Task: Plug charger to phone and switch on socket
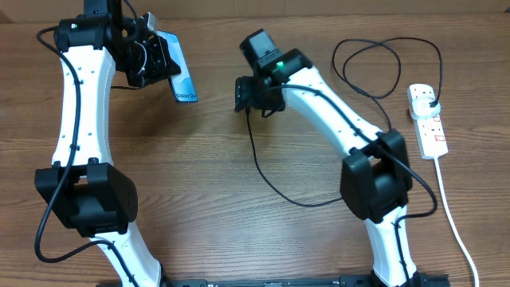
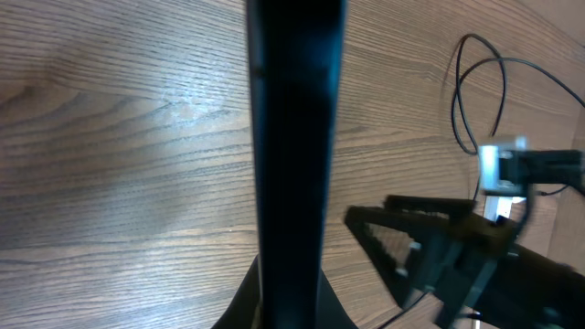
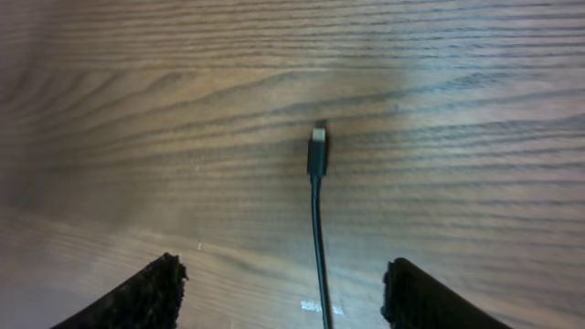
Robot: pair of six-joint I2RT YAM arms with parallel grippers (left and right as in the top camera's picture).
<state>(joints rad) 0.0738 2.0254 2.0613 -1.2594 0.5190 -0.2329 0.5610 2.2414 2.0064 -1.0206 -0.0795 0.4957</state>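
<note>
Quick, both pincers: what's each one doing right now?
Left pincer: closed on the phone.
Right pincer: open, empty, straddling the loose charger cable.

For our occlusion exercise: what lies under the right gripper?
The charger's connector tip lies on the wooden table, below the open right gripper. In the overhead view the gripper covers it.

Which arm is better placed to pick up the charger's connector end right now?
Right. The right gripper hangs open directly over the charger's connector tip, fingers either side. The left gripper is shut on the phone.
</note>
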